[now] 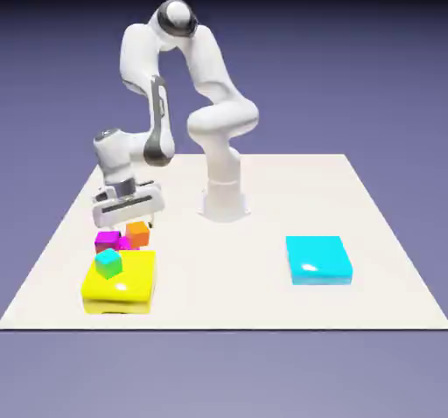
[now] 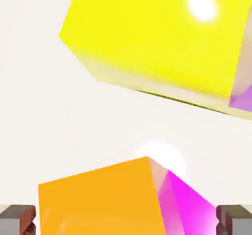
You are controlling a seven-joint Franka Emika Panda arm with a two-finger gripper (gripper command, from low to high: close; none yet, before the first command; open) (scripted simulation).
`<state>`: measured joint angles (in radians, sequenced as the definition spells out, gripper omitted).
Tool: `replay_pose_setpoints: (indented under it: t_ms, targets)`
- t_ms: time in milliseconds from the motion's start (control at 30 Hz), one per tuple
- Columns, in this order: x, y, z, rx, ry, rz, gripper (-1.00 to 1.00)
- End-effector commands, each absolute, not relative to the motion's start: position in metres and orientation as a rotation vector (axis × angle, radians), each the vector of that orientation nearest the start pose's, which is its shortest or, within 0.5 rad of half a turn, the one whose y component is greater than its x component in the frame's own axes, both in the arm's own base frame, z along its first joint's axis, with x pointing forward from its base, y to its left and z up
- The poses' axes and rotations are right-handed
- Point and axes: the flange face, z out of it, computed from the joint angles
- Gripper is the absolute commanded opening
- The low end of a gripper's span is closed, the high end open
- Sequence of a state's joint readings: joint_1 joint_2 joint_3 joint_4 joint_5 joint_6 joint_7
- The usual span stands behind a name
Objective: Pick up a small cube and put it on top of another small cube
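Blue-violet backdrop and a pale desk [image 1: 262,198] frame the scene you are reading. Take the flat yellow block [image 1: 120,282] as your landmark: the small orange cube [image 1: 137,232] sits just beyond its far edge, on the side toward the robot's base, and a small magenta cube [image 1: 108,240] lies right beside the orange one. From the exterior view you cannot tell for certain whether the orange cube rests on a magenta cube or merely against it; in the hand view, magenta [image 2: 189,199] shows along the orange cube's [image 2: 98,199] edge, touching it. A small teal cube [image 1: 108,262] stands on top of the yellow block, and a flat cyan block [image 1: 318,260] lies well apart from it, across the desk.

The gripper [image 1: 128,218] hangs just above the orange cube with its fingers [image 2: 19,219] spread wide, 1 at each side of the cube and holding nothing.

Judged from this layout, you are either at the approach before the grasp or at a release just made; the pictures alone do not decide it. If the cube is not yet stacked, the grasp, the lift and the placing on another small cube remain.
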<state>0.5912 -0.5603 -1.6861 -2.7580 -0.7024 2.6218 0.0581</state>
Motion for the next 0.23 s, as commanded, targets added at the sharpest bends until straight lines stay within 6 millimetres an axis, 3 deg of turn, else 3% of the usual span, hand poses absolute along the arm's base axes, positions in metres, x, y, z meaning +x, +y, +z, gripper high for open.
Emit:
replay_pose_setpoints:
  t_ms: [0,200]
  targets:
    - [0.242,-0.284,0.214,-2.839,0.724,-0.171,1.00]
    - [0.227,-0.302,0.251,-2.937,0.809,-0.232,1.00]
